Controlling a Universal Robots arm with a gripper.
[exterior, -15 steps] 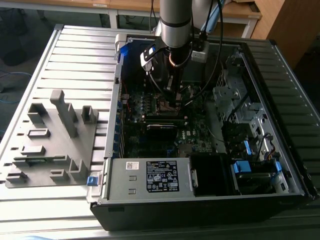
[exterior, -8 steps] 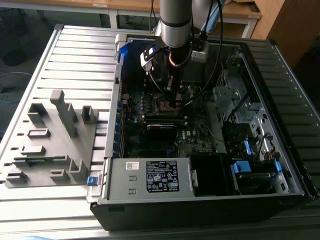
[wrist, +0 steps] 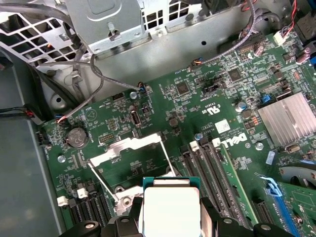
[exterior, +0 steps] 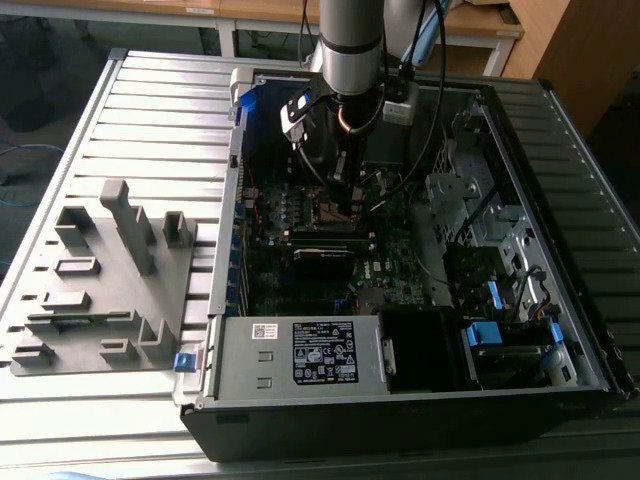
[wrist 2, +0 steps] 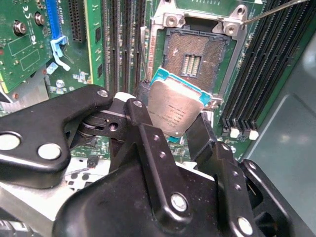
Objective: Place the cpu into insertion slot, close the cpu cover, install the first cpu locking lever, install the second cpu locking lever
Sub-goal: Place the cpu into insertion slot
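My gripper [wrist 2: 173,118] is shut on the cpu [wrist 2: 175,108], a small square chip with a grey metal top and a teal edge, pinched between two black fingers [wrist 2: 143,98]. The chip hangs tilted just above and beside the insertion slot [wrist 2: 195,57], a dark open socket with a silvery rim in the green board. In the first wrist view the cpu [wrist: 170,210] sits in the gripper [wrist: 170,219], and the cpu cover [wrist: 126,148] stands swung open beyond it. Thin wire levers [wrist: 101,180] stick out unlatched. In the exterior view the gripper [exterior: 345,198] hovers over the socket area.
Long black memory slots [wrist 2: 123,44] flank the socket on both sides. The open computer case [exterior: 590,240] has metal walls, a drive cage and loose cables [wrist: 94,74] around the board. A finned heatsink [wrist: 289,118] lies on the board. A grey fixture [exterior: 110,270] lies at the exterior view's left.
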